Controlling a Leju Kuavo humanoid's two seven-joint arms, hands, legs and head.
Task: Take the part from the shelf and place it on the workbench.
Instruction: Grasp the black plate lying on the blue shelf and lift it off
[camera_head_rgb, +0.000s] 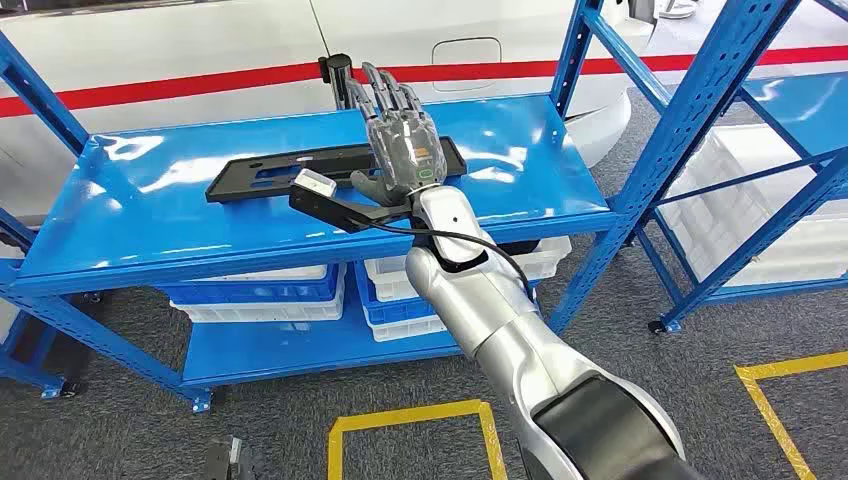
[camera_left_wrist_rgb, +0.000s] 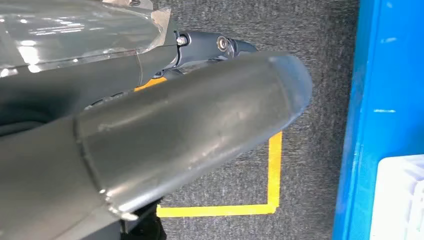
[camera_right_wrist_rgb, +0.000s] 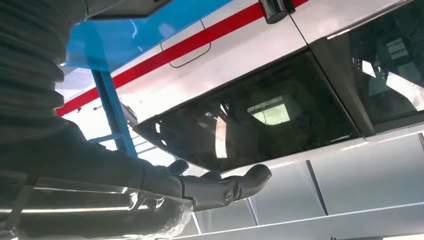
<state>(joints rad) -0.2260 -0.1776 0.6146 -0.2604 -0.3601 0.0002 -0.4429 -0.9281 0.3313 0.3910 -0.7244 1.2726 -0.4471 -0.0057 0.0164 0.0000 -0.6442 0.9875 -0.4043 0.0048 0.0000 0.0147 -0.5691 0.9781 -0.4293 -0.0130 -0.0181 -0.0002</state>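
Right hand open, fingers straight and spread, hovering over the flat black part lying on the blue shelf top level. Left hand grip indiscernible.

**Blue shelf with a black part on its top deck**

A blue metal shelf stands on grey carpeted floor. On its glossy top deck, toward 12 o'clock of centre, lies a flat, long black part, lengthwise along the deck. On the lower deck, at 6 o'clock beneath it, blue and white bins sit side by side. A second blue shelf at 3 o'clock carries white crates. Yellow tape lines mark the floor at 6 o'clock and at 4 o'clock.
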